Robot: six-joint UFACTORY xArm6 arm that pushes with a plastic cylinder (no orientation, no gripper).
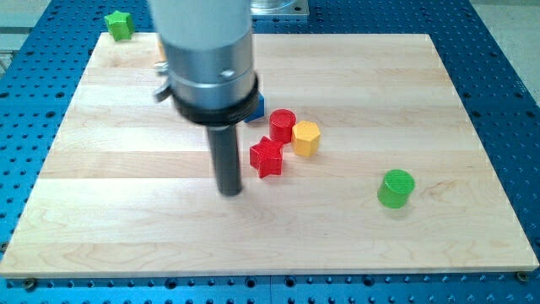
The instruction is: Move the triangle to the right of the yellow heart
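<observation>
Wood board (354, 236) here, pale planks with visible grain running left to right, sitting on a blue metal table (506, 101) full of little holes. The arm's body is a fat brushed-silver cylinder (207, 51) with a black collar, and out of it comes a straight dark rod. No claw on this thing at all, so nothing to call open or closed; it just ends in my tip (229, 192), which sits on the board just left of the red star block (267, 157), close but I can't tell if it touches.

4 blocks bunch up mid-board: the red star, a red cylinder (283, 125) right behind it, a yellow hexagon-ish block (305, 138) touching the cylinder's right side, and a blue block (256, 108) mostly hidden behind the collar, shape not readable. A glossy green cylinder (396, 187) stands well apart toward the near right. A green block (119, 24) sits at the far left corner, half off the board edge, shape unclear. Something orange (159, 49) peeks out left of the arm body.

Can't pick out the triangle or the yellow heart for sure; the arm hides part of the far left area. The near left and the far right of the board hold no blocks.
</observation>
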